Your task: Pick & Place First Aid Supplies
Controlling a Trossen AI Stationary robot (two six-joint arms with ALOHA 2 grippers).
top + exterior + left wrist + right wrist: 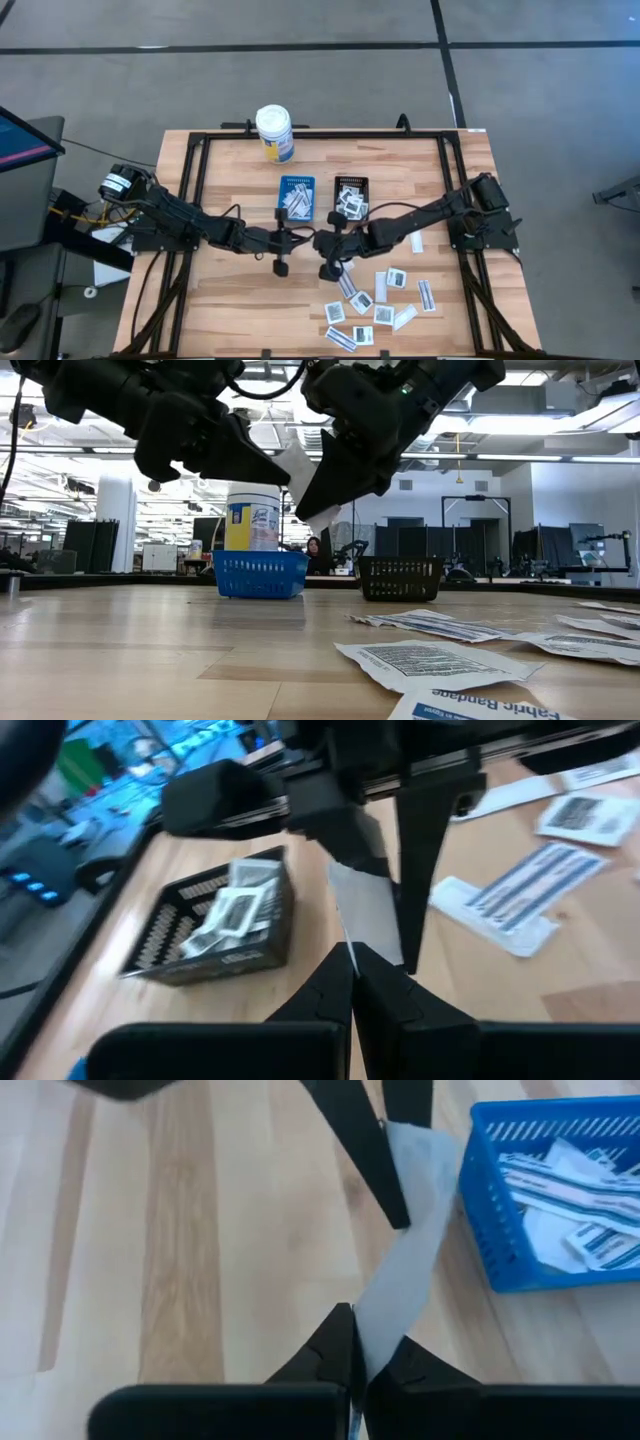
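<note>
Right wrist view shows a white paper packet [405, 1260] held above the counter [200, 1230], pinched at one end by the right gripper [352, 1342] and at the other by the left gripper [398, 1215], both clamped tight. Beside it stands the blue tray [480, 1230], apparently holding strip packets.

In the low view, the nearest printed white paper packet [490, 708] is cut off by the bottom edge, leaving only part of its lettering readable. The white cylindrical bottle with a yellow label [252, 520] stands half hidden behind the blue plastic mesh tray [261, 574]. In the left wrist view, the black plastic mesh tray [215, 925] is blurred, so the print on its packets cannot be read. From above, the print on the loose packets is too small to tell.
</note>
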